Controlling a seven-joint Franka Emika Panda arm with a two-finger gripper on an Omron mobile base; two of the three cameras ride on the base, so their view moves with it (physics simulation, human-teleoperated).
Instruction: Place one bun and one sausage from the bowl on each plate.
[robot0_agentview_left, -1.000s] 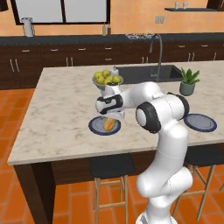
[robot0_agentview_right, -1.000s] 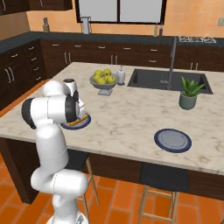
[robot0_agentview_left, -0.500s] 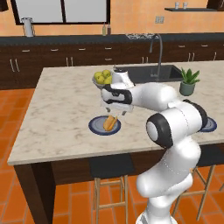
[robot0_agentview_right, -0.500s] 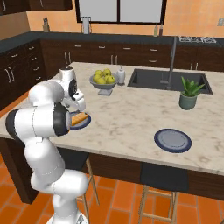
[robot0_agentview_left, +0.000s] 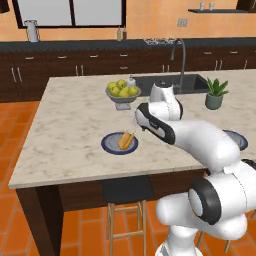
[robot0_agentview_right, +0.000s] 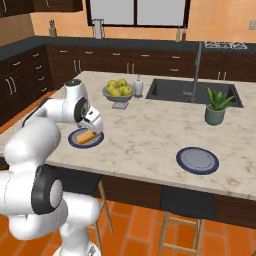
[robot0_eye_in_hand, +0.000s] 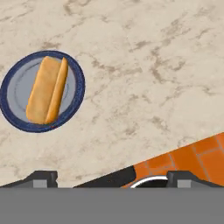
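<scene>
On the desk (robot0_agentview_left: 75, 130), near its front edge, sits a blue-rimmed plate (robot0_agentview_left: 107, 145) with a tan bun (robot0_agentview_left: 125, 140) lying on it. From the hand camera the plate (robot0_eye_in_hand: 77, 83) lies at ten o'clock and the bun (robot0_eye_in_hand: 43, 89) rests lengthwise across its pale centre; a narrower orange strip runs along the bun's right side, and I cannot tell whether that is part of the bun or something else. No dark sausage can be made out on this plate.

The hand (robot0_agentview_right: 95, 125) hangs well above the desk, off to one side of the plate (robot0_agentview_right: 75, 143), and the bun (robot0_agentview_right: 86, 136) shows partly beneath it in the right base view. In the left base view the hand (robot0_agentview_left: 136, 121) is at about one o'clock from the plate, mostly masked by the white arm. Its finger tips (robot0_eye_in_hand: 41, 178) stand far apart at the bottom corners of the hand camera, nothing between them.

A second plate (robot0_agentview_right: 197, 160) lies bare toward the desk's right end; in the left base view the plate (robot0_agentview_left: 240, 140) is largely hidden behind the arm.

At twelve o'clock from the first plate stands a bowl (robot0_agentview_left: 121, 96) heaped with yellow-green fruit (robot0_agentview_left: 122, 89); its contents below the fruit cannot be seen. A potted plant (robot0_agentview_right: 217, 106) stands by the sink (robot0_agentview_right: 195, 92).
</scene>
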